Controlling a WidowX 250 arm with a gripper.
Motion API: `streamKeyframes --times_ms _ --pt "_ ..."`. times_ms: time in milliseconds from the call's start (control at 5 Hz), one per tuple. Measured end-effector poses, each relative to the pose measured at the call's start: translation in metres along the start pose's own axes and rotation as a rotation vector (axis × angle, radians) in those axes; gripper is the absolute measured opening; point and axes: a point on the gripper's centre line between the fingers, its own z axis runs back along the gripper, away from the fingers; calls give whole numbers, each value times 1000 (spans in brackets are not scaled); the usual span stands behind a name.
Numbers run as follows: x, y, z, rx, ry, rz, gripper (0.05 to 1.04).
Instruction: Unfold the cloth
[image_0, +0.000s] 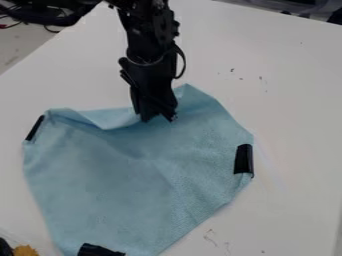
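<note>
Robot arm (147, 30), black, is coming in from approx. 12 o'clock & hanging down w/ its claw (159, 119) pointing at the mid of the view. The claw's tip end is sitting at the upper part of a light blue cloth (113, 185), where the fabric is dipping & wrinkling. Can't tell if the claw is spread, pressed together or pinching fabric.

The cloth is lying on a white tabletop (294, 90), covering much of the view from 9 o'clock thru 6 & round to 4. It's spreading fairly wide, w/ an uneven outline: one blunt peak is pointing to 12 o'clock, just beside the claw. Btwn the claw & the cloth's upper L corner, a soft fold (110, 121) is running along the top edge. Faint creases are crossing the middle.

Three black patches are marking the cloth's edge: one (35, 128) at 9 o'clock, one (244, 160) at 4, one (99, 250) at 7.

Around it: a yellow-orange item (25, 250) is showing btwn 7 & 8 o'clock, w/ a dark item (4, 247) just beside it. Thin cables (52, 29) are trailing near 10–11 o'clock. Small dark specks (232, 70) are dotting the tabletop twd 1–2 o'clock.
</note>
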Motion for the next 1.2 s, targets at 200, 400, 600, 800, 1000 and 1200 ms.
streamKeyframes --times_ms 200,400,600,800,1000,1200 --pt "14 22 -10 9 -19 -10 67" --pt "19 37 -27 -8 -24 -15 67" --pt "24 44 -41 -21 -10 -51 67" --pt "36 56 -48 -12 7 -144 67" --pt "48 68 -51 0 16 -216 67" --pt "57 81 -58 -3 14 -260 93"
